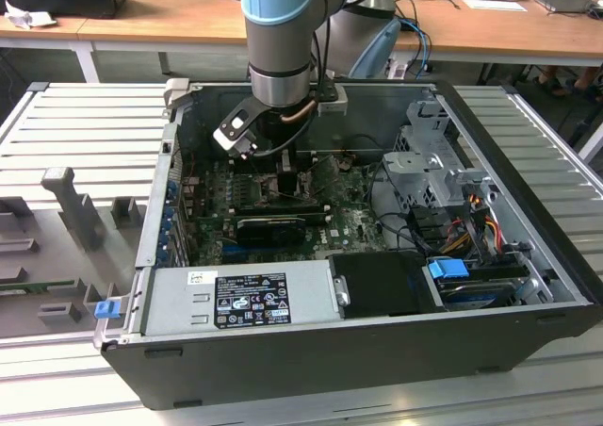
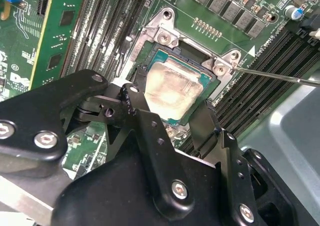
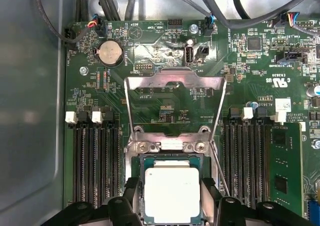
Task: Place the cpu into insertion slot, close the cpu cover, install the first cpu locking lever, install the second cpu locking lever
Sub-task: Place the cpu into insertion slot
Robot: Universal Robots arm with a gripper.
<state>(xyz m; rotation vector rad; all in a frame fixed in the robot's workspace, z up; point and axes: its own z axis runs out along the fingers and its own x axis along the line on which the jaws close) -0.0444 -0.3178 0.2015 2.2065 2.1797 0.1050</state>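
I see one cpu (image 3: 171, 192) in the slot (image 3: 170, 157), one cover (image 3: 174, 78) raised. My gripper (image 2: 165, 101) straddles it; whether gripping, I can't tell.

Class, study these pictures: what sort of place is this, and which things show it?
Probably a robotics lab or test workshop: a pale blue and grey robot arm reaches into an open dark metal computer case lying on a ribbed aluminium table, with cluttered wooden desks behind.
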